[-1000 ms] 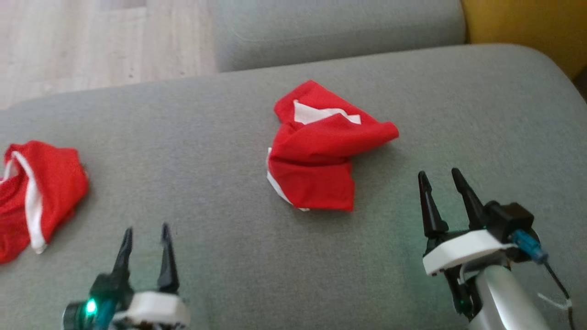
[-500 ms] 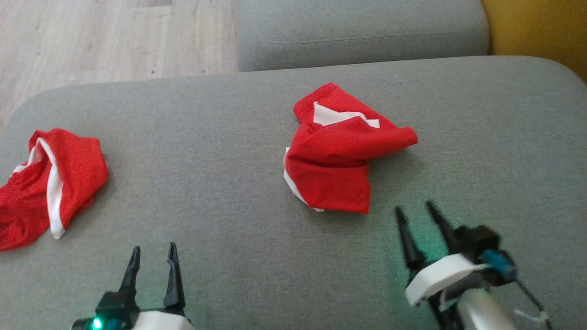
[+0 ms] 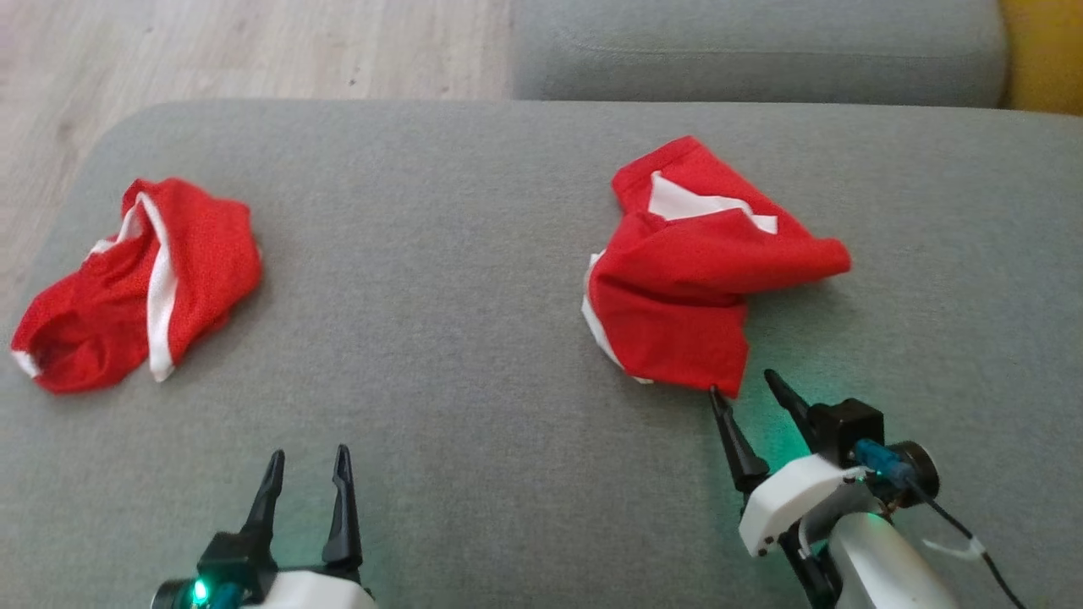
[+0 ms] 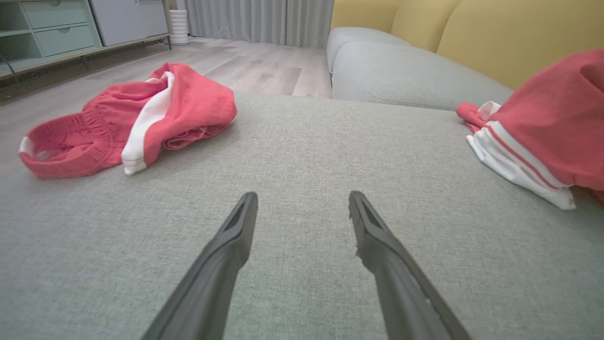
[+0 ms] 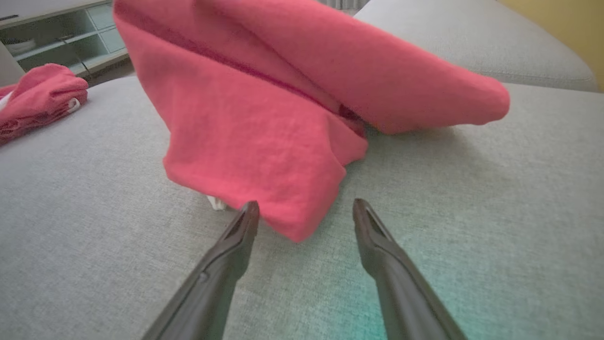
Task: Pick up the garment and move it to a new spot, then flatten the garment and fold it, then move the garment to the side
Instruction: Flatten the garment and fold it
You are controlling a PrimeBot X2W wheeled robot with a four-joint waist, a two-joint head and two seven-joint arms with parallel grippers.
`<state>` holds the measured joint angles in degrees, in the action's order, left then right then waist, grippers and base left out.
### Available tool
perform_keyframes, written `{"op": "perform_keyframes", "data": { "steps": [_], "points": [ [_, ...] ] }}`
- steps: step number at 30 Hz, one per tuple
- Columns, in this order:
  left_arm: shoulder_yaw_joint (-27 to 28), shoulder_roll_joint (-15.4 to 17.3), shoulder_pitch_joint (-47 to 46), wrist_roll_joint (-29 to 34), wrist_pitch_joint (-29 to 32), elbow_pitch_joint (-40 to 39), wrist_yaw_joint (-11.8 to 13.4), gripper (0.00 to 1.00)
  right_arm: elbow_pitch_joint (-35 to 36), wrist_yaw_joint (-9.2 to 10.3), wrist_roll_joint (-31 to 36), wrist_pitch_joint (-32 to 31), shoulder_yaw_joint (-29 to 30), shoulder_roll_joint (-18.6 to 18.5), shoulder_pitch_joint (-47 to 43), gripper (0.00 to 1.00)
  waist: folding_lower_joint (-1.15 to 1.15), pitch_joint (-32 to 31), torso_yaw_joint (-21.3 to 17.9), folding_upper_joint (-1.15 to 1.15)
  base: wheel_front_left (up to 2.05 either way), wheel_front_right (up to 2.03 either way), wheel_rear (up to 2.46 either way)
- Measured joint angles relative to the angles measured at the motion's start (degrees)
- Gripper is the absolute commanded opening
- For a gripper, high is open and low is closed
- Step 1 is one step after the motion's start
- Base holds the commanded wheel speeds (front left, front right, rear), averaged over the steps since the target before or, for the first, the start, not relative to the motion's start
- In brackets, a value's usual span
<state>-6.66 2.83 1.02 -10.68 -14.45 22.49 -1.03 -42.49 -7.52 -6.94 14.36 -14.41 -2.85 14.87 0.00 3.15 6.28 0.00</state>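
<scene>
My left gripper [image 3: 310, 454] is nearest me at the near left. Its fingers are spread wide with nothing between them, low over the bare grey seat cushion [image 3: 440, 338]. My right gripper [image 3: 743, 382], at the near right, is just as wide apart and has hold of nothing. Its fingertips sit right at the near corner of the garment [image 3: 677, 313]. In the right wrist view that red corner droops into the gap between my fingers, and the left fingertip is at the cloth's edge.

The step in hand looks like the first pick-up. To do it well I think I should ease forward a little so the corner sits deeper between the fingers before I close. I should stay low enough to catch the cloth without pinching the cushion's weave. A shallow bite on the very tip would likely slip.

Beyond the corner the garment lies crumpled right of the cushion's middle, with a thick fold lying across its top and white trim at its left edge. I expect the fold to drag as I lift, so a slow, straight rise seems best.

Well apart at the far left lies a second red garment [image 3: 169, 271]. Farther still are another grey cushion [image 3: 761, 59] and the wooden floor [image 3: 254, 42].
</scene>
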Motion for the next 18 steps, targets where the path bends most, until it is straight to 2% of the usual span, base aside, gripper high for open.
{"op": "perform_keyframes", "data": {
  "steps": [9, 10, 11, 12, 15, 18],
  "points": [
    [-0.01, -0.01, -1.19, -0.01, 0.0, 0.14, -0.21, 1.0, -1.83, 0.0, 1.66, 0.0, 1.25, -0.02, 1.49, 1.0, 0.0, 1.87, 1.85, 0.0, 0.0, 0.0, 0.0],
    [-0.03, -0.01, -1.21, -0.02, 0.0, 0.14, -0.31, 1.0, -1.8, 0.0, 1.65, 0.0, 1.24, -0.02, 1.62, 0.86, 0.0, 1.98, 1.79, 0.0, 0.0, 0.0, 0.0],
    [-0.1, -0.01, -1.26, -0.02, 0.0, 0.14, -0.36, 1.0, -1.8, 0.0, 1.65, 0.0, 1.23, -0.02, 1.73, 0.39, 0.01, 2.06, 1.72, 0.0, 0.0, 0.0, 0.0],
    [-0.2, -0.01, -1.32, -0.04, 0.0, 0.14, -0.49, 1.0, -1.8, 0.0, 1.64, 0.0, 1.13, -0.02, 1.88, 0.0, 0.01, 2.11, 1.62, 0.0, 0.0, 0.0, 0.0],
    [-0.56, -0.02, -1.79, -0.54, 0.0, 0.1, -0.51, 1.0, -1.33, 0.0, 0.87, 0.0, 0.67, -0.02, 2.18, 0.0, 0.0, 2.03, 1.26, 0.0, 0.0, 0.0, 0.0],
    [-0.62, -0.03, -1.99, -0.59, 0.0, -0.21, -0.52, 1.0, 2.8, 0.0, -0.32, 0.0, 2.35, -0.02, 2.11, 0.0, 0.0, 1.47, 0.79, 0.0, 0.0, 0.0, 0.0]
  ]
}}
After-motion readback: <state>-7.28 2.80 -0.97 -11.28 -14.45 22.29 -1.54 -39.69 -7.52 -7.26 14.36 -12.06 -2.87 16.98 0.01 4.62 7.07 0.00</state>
